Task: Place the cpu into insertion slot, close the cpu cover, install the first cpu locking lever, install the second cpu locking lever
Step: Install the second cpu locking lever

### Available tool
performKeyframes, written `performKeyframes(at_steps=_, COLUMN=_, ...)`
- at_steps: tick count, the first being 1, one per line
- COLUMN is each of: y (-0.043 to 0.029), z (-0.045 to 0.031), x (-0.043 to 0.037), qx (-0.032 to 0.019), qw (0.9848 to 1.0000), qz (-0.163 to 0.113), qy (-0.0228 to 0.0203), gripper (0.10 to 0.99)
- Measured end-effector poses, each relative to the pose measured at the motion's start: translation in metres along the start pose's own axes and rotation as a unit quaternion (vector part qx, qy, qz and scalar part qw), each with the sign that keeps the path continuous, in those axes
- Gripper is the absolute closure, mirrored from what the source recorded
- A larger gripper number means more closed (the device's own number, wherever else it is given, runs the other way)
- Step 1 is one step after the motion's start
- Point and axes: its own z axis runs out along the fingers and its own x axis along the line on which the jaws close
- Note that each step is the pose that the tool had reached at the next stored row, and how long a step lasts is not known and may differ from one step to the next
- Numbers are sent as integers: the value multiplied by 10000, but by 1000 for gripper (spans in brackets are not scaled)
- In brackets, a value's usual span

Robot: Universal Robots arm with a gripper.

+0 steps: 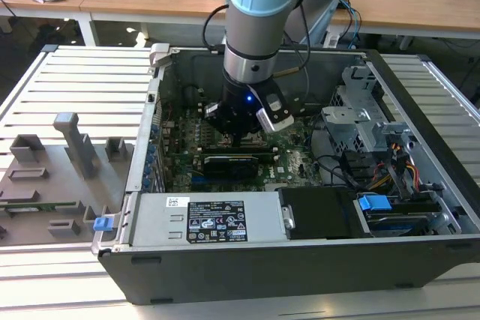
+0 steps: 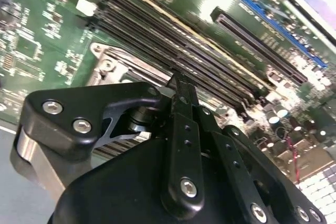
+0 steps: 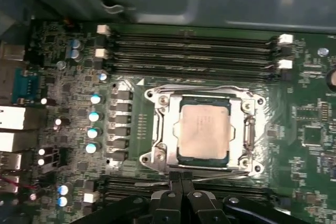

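Note:
The cpu (image 3: pixel 203 132), a dull silver square, lies flat in its socket on the green motherboard (image 3: pixel 310 108). The silvery cpu cover (image 3: pixel 164 132) lies down around it, and the chip shows through its window. A thin wire lever (image 3: pixel 199 87) runs along one side of the socket, and another (image 3: pixel 220 170) runs along the opposite side. My gripper (image 3: pixel 181 178) is shut, fingertips together, right at the socket's edge by that second lever. I cannot tell whether it touches the lever. In the second wrist view my gripper (image 2: pixel 181 88) stands over the socket's corner (image 2: pixel 107 61). In the exterior view my gripper (image 1: pixel 238 137) reaches down inside the case.
Rows of memory slots (image 3: pixel 194 51) run along both sides of the socket. Capacitors (image 3: pixel 94 114) stand nearby. The case walls (image 1: pixel 150 133), a drive cage (image 1: pixel 360 125) and the power supply (image 1: pixel 210 219) ring the board. A grey fixture tray (image 1: pixel 52 177) lies at the exterior view's left.

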Motion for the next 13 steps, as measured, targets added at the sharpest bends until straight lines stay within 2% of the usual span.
performKeyframes(at_steps=8, y=3, z=50, x=275, qx=2, qw=10000, qz=-89, qy=7, gripper=980)
performKeyframes(at_steps=13, y=35, z=73, x=287, qx=16, qw=9991, qz=-434, qy=35, gripper=980)
